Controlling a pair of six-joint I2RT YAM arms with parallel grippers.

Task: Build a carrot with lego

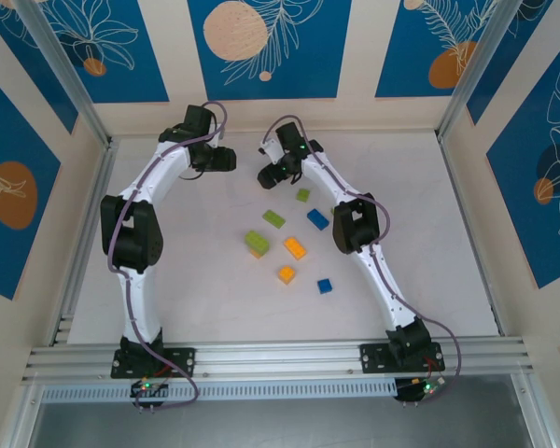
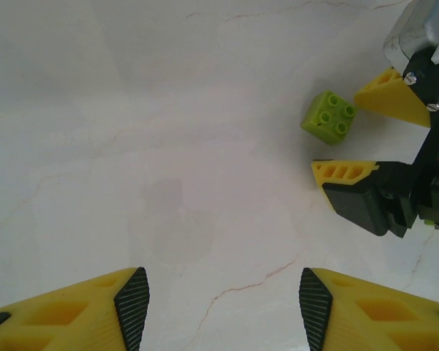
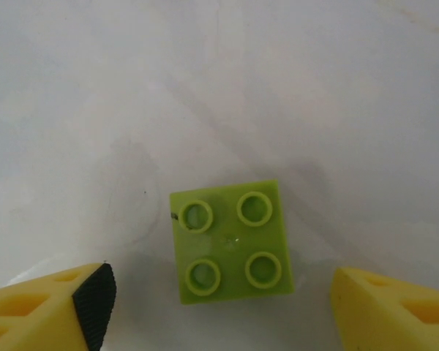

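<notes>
Open right tool (image 1: 267, 176) straddles a lime green brick (image 3: 230, 241)
The brick lies studs-up on the white worktop (image 2: 132, 110), between the fingers without touching them; the left tool (image 2: 223, 307), also open, hovers close by, other bricks (image 1: 295, 247) scattered nearer the bases.

In the left wrist view, the right arm's black-and-yellow gripper (image 2: 338, 136) ran off the frame's right edge, its body mostly unseen.
</notes>
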